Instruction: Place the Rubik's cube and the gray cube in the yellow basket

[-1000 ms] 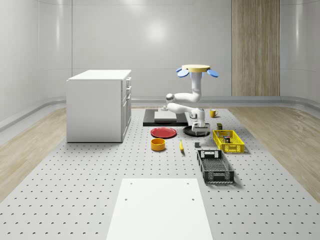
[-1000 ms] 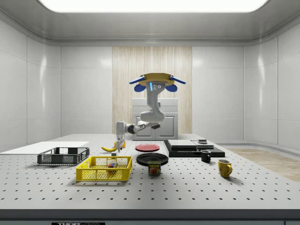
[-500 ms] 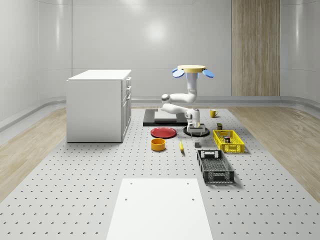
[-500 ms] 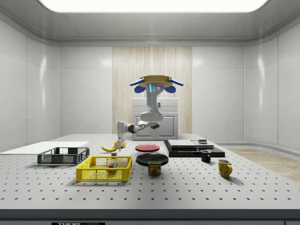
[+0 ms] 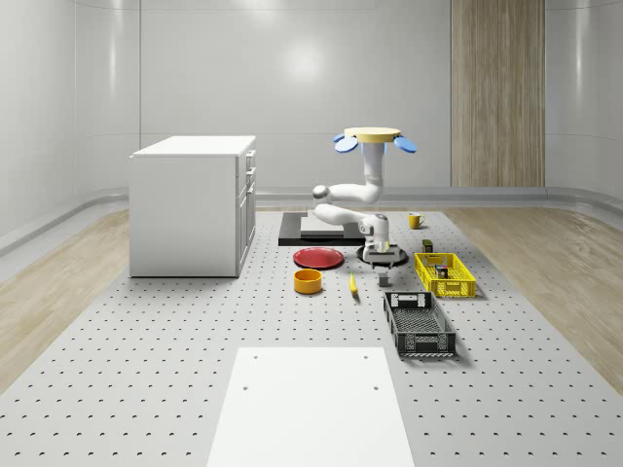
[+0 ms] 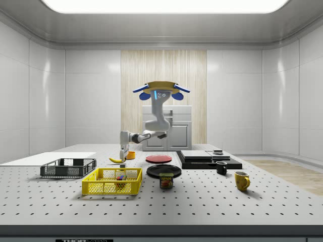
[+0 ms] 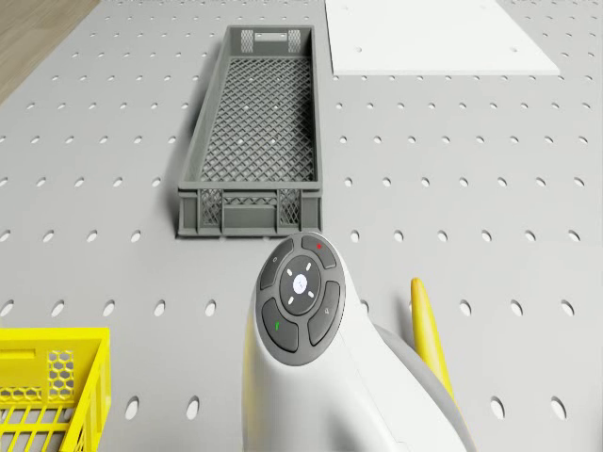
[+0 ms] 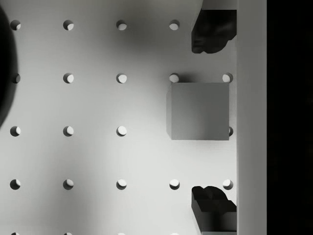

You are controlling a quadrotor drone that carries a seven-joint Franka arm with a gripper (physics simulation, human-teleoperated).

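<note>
Now, whole-scene view: I have the drone (image 5: 371, 137) hovering over the perforated grey counter (image 5: 195, 331), beside the yellow mesh basket (image 5: 445, 274), arm reaching down. Wrist view: the jaws are spread wide above the plain matte gray cube (image 8: 199, 111), which rests on the counter between them, flat-faced, sharp-edged, apparently lined up for pickup.

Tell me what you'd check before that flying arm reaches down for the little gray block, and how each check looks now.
1. Gray cube lies between the fingertips: ok.
2. Gripper open wide enough: ok.
3. Cube sits flat on the table, nothing touching it: ok.
4. Drone hovers over the table near the black plate: ok.
5. Yellow basket has room beside the Rubik's cube: ok.
6. Height above the cube: cannot tell.
</note>
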